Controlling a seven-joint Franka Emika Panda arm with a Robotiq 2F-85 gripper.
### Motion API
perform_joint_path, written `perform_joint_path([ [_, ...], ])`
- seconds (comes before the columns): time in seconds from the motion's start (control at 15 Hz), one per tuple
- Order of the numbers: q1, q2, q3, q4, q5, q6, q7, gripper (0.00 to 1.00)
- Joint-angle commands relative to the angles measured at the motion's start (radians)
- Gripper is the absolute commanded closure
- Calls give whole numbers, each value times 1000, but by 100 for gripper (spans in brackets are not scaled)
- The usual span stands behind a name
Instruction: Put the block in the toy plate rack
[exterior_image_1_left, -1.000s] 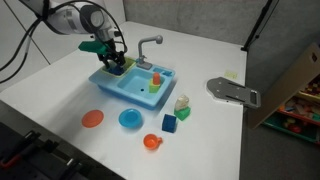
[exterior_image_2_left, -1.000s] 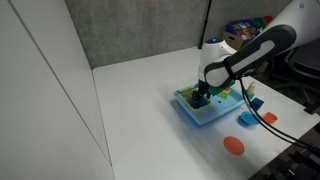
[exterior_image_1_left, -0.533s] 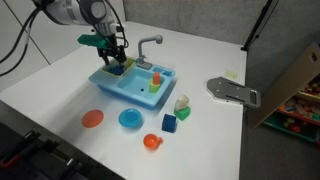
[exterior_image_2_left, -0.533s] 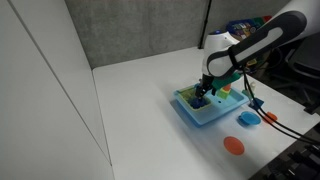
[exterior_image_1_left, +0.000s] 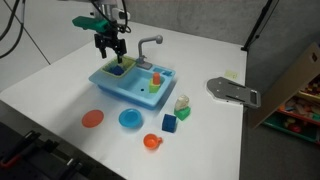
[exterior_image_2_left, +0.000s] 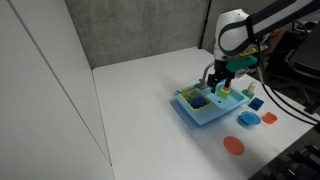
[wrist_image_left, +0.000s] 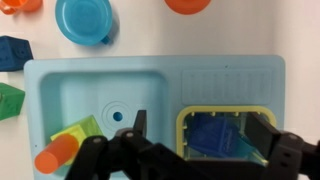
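We see bright, even light from above on the white desk (exterior_image_1_left: 215, 135), casting only faint, soft shadows. In an exterior view the white wall (exterior_image_2_left: 35, 90) looks washed out. All the frames are coarse. In the wrist view the dark claw (wrist_image_left: 205, 125) sits near the lens and is blurred.

A white desk (exterior_image_1_left: 60, 85) is carrying everything here. A light blue toy sink (exterior_image_1_left: 125, 97) is sitting near its middle, seen in both exterior views. In front of the sink, an orange plate (exterior_image_1_left: 92, 119) and a blue plate (exterior_image_1_left: 130, 119) are lying side by side but apart. An orange cup (exterior_image_1_left: 151, 142) is resting nearer the desk edge. A blue cube (exterior_image_1_left: 170, 124) and a green block (exterior_image_1_left: 183, 113) are sitting just beside each other. A grey metal piece (exterior_image_1_left: 233, 92) is lying flat, well apart from the rest.
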Motion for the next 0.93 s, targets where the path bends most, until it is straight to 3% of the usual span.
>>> perform_joint_path([
  [0.0, -28, -119, 7, -74, 11, -85, -37, 0],
  [0.87, -69, -451, -1, -325, -3, -158, -96, 0],
])
